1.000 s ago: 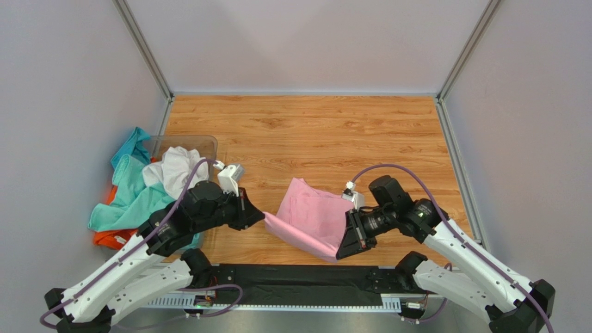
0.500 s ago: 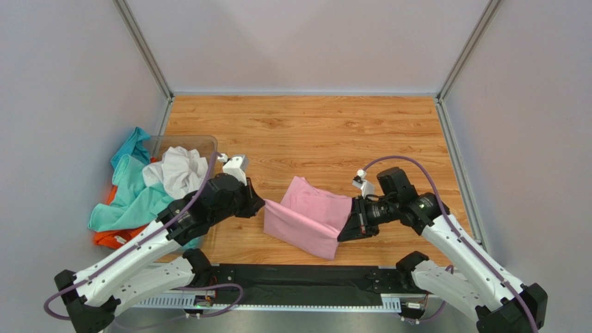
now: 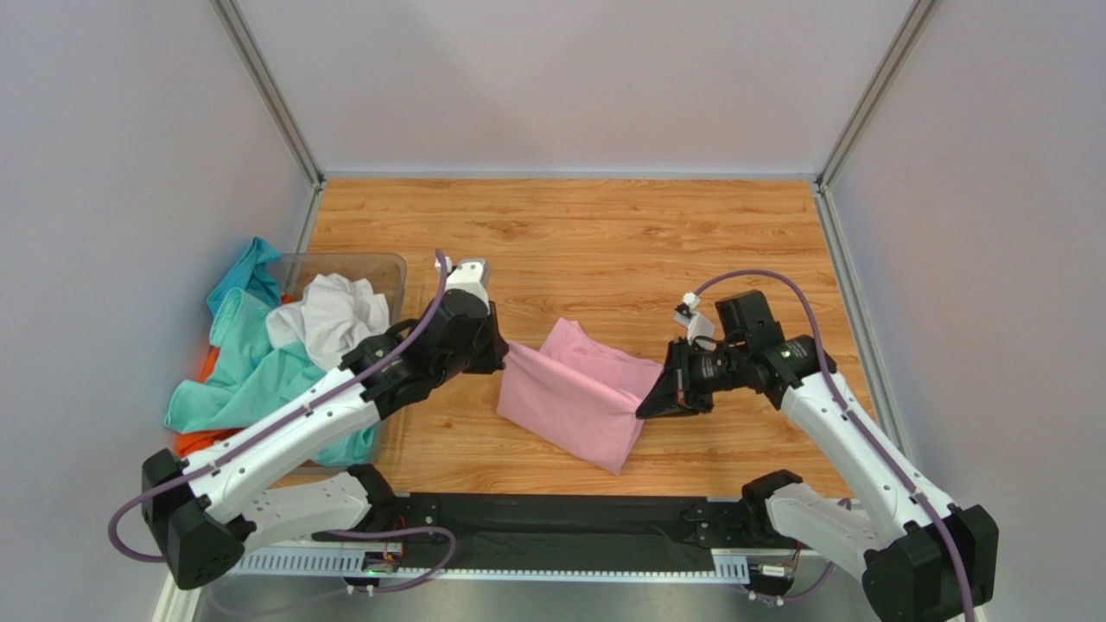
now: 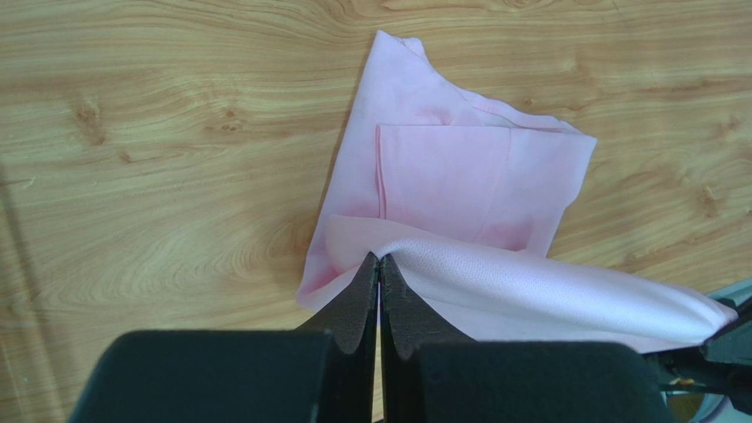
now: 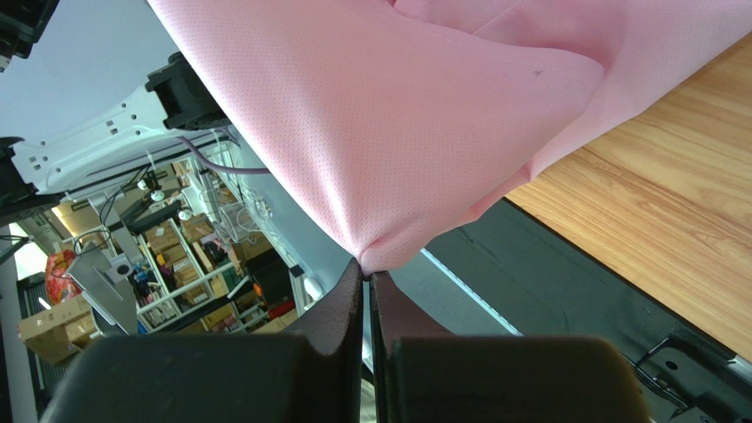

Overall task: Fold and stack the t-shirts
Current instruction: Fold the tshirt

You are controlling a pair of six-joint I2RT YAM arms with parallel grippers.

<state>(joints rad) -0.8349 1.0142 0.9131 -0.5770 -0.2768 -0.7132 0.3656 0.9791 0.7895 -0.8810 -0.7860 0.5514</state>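
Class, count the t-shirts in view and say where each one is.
4. Pink t-shirt: mid-table, held by the left gripper and right gripper. White t-shirt: atop the left pile. Teal t-shirt: beneath it. Orange t-shirt: the pile's near edge. More may be hidden.

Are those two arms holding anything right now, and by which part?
Yes, the pink t-shirt. The left gripper and the right gripper each pinch one end of the same edge, which is lifted off the table between them.
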